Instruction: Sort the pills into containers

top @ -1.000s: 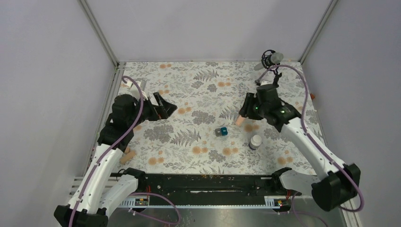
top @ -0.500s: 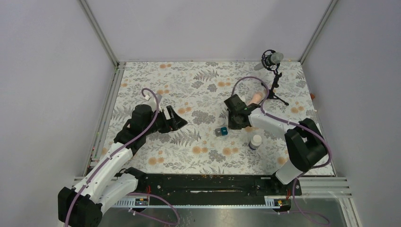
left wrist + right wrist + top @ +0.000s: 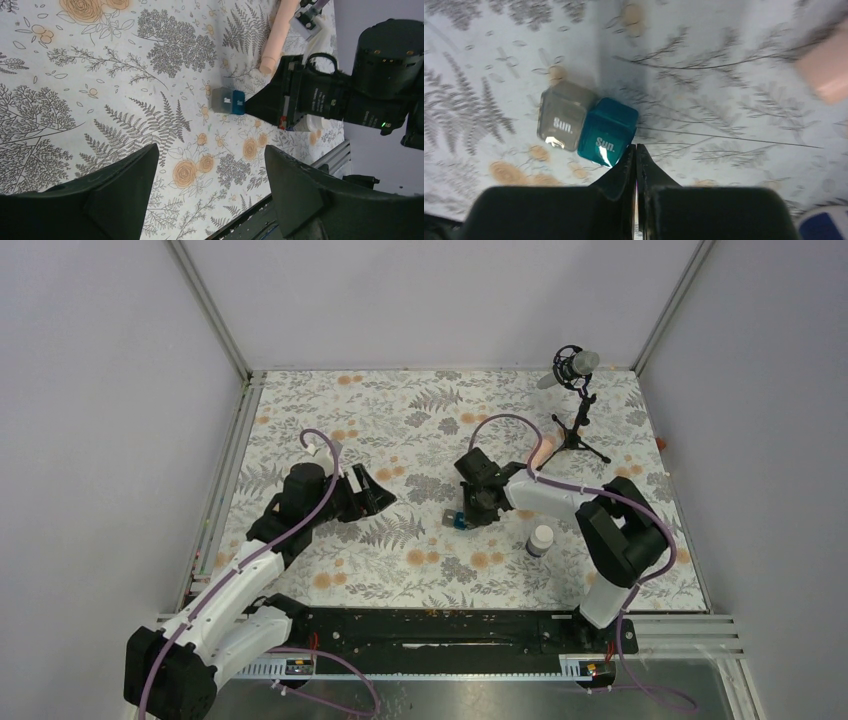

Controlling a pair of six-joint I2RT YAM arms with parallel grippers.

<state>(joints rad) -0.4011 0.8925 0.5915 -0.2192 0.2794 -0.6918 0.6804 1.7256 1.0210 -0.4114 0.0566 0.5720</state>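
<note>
Because both containers look like light, hard, smooth plastic, expect them to skid on the flowered table (image 3: 300, 400) cloth rather than resist a push.

On your left, the left claw (image 3: 378, 486) hangs left of the table's middle with its jaws spread wide and nothing between them, touching nothing.

Near the middle, the pill box (image 3: 589, 126) sits flat: a grey half and a teal half side by side, each marked "Sun." It is tiny and stiff, and I judge it easy to flick away. Take it across two opposite flat sides, low down, not by a corner.

Hard against it, the right claw (image 3: 636, 149) is pinched fully closed on nothing, its tips at the corner of the teal half. Whether they touch it or sit just beside it, you cannot tell.

Further right, toward the near edge, the white bottle (image 3: 541, 539) stands upright. It is probably tippy and slick, so grip around the body below the cap.
</note>
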